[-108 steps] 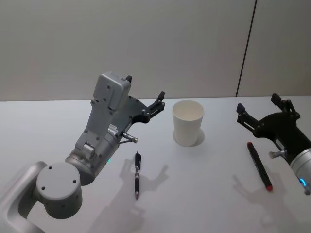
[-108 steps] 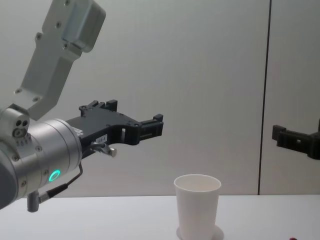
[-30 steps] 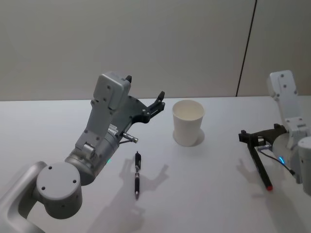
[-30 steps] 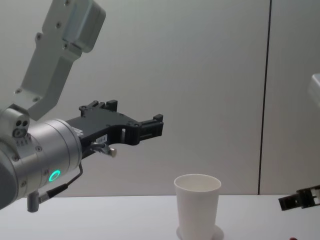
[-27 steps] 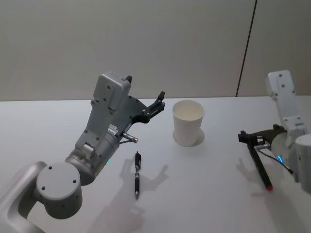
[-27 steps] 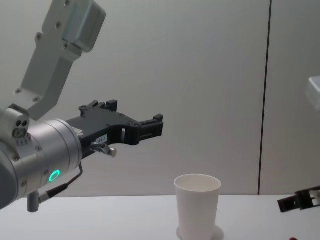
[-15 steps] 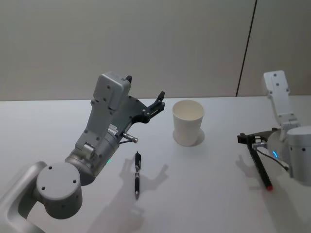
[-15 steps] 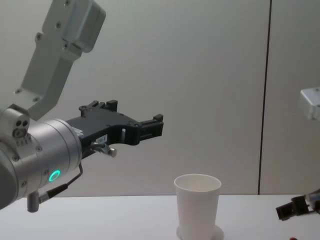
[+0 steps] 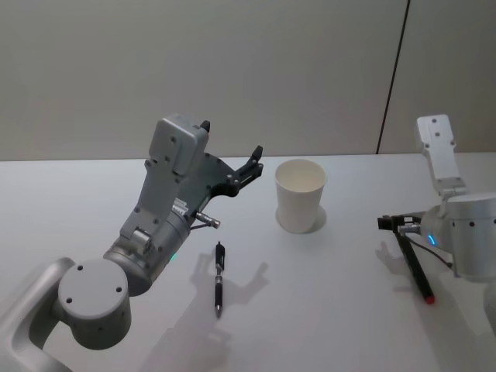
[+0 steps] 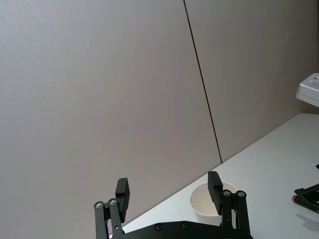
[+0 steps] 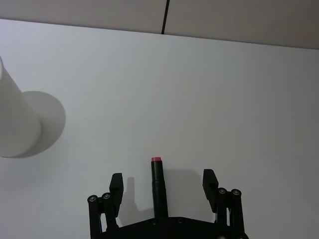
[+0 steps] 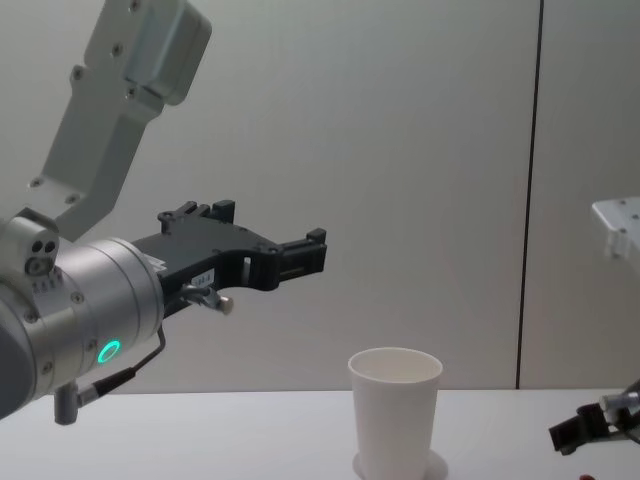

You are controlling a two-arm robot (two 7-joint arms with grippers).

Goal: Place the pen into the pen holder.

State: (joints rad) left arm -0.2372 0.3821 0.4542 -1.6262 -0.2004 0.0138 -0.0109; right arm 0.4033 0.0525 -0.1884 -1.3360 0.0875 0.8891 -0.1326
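Red-tipped pen (image 9: 413, 266) | I lowered right gripper (image 11: 162, 179) astride it, wide open, nothing held | left gripper (image 10: 168, 189) idle, open, empty | ready to close, I judge.

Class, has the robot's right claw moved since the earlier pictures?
Yes. In the chest view the right claw has dropped from above the pen holder's rim to below it.

I see pen holder (image 9: 300, 196): white paper cup, upright, empty | red-tipped pen (image 9: 417, 273): lying flat, well right of it | black pen (image 9: 218, 279): flat, front-left
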